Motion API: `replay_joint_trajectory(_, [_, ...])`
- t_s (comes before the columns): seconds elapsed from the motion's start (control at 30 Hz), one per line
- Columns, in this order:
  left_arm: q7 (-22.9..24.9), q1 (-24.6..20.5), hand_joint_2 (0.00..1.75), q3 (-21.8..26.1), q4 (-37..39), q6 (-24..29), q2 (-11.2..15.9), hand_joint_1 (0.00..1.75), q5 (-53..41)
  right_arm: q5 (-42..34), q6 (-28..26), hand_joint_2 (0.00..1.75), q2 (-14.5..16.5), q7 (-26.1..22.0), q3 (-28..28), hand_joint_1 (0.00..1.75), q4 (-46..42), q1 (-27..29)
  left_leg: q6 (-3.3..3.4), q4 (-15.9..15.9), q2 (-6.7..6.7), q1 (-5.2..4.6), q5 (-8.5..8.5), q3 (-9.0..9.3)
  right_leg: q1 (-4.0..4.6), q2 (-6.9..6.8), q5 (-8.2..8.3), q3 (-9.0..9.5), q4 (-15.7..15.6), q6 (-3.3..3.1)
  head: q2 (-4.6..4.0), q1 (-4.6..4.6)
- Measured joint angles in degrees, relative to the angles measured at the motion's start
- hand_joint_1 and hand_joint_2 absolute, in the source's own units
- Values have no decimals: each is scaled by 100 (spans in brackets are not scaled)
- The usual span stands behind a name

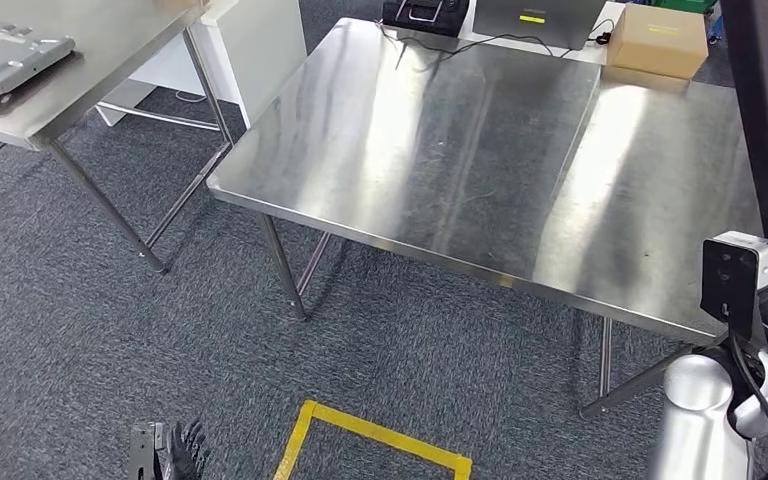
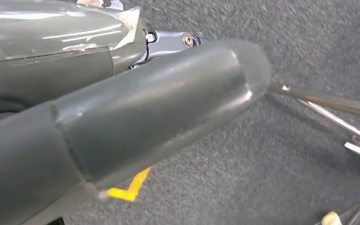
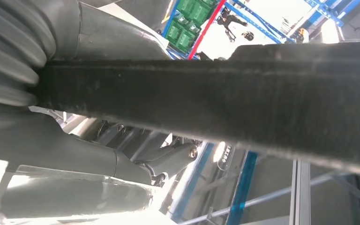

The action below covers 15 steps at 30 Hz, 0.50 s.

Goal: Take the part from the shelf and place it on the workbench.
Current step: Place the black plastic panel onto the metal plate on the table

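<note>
The right hand grips a dark flat part beside the steel bench; the left hand's grip I cannot tell.

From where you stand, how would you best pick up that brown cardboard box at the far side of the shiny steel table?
Probably from above, gripping the brown cardboard box across its near and far walls. It lies flat and closed on the white desk just beyond the steel workbench, with its top free. A black cable plug crowds its left side.
</note>
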Motion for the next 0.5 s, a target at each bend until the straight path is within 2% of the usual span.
replay_joint_trajectory(0.03, [1, 4, 0, 0, 1, 2, 1, 0, -1, 0, 1, 175, 3, 0, 0, 175, 2, 4, -11, 392, 10, 0, -133, -238, 10, -1, -21, 22, 0, -26, 0, -14])
replay_joint_trajectory(0.07, [1, 10, 0, 1, 1, 5, 3, 0, -1, 0, 2, 175, 7, 1, 0, 175, 4, 8, -20, 667, 16, 0, -182, -435, 20, 0, -42, 40, 1, -43, 0, -21])
replay_joint_trajectory(0.1, [2, 16, 0, 1, 2, 9, 5, 0, -1, 0, 3, 175, 10, 0, 0, 175, 8, 11, -24, 762, 20, -1, -124, -550, 27, 6, -66, 62, 3, -47, 0, -29])
replay_joint_trajectory(0.13, [2, 19, 0, 2, 2, 13, 9, 0, -1, 0, 3, 175, 11, 0, 0, 175, 13, 11, -20, 619, 23, 0, 47, -541, 30, 14, -94, 89, 7, -40, 0, -31])
replay_joint_trajectory(0.2, [2, 19, 0, 2, 2, 15, 21, 0, -1, 0, 5, 175, 14, -1, 0, 175, 23, 9, 4, -132, 35, 1, 537, -242, 32, 31, -164, 164, 21, -8, 0, -38])
replay_joint_trajectory(0.23, [3, 15, 0, 2, 2, 15, 26, 0, 1, 3, 11, 175, 14, 0, 0, 175, 30, -7, 24, -501, 38, 0, 689, -61, 52, 40, -209, 184, 42, 21, 0, -33])
replay_joint_trajectory(0.27, [7, 12, 0, 2, 3, 15, 29, 0, 3, 8, 21, 175, 13, 1, 1, 175, 37, -32, 48, -753, 38, -8, 764, 68, 68, 47, -245, 194, 57, 51, 0, -30])
replay_joint_trajectory(0.33, [14, 7, 0, 2, 4, 18, 29, 0, 6, 22, 42, 175, 9, 4, 3, 175, 47, -89, 114, -900, 25, -31, 729, 161, 101, 56, -299, 189, 78, 118, 0, -22])
replay_joint_trajectory(0.4, [19, 4, 0, 2, 4, 20, 28, 0, 6, 30, 51, 175, -1, 14, 5, 175, 49, -120, 195, -919, 17, -27, 715, 197, 81, 44, -366, 142, 183, 177, 0, -15])
replay_joint_trajectory(0.43, [19, 0, 0, 2, 4, 20, 30, 0, 8, 32, 53, 175, -6, 19, 6, 175, 50, -138, 234, -931, 16, -13, 707, 223, 72, 37, -438, 55, 354, 197, 0, 0])
replay_joint_trajectory(0.5, [20, -4, 0, 3, 4, 20, 40, 0, 13, 36, 58, 175, -15, 21, 9, 175, 58, -171, 288, -936, 16, -4, 675, 255, 48, 28, -668, -312, 1017, 207, 0, 28])
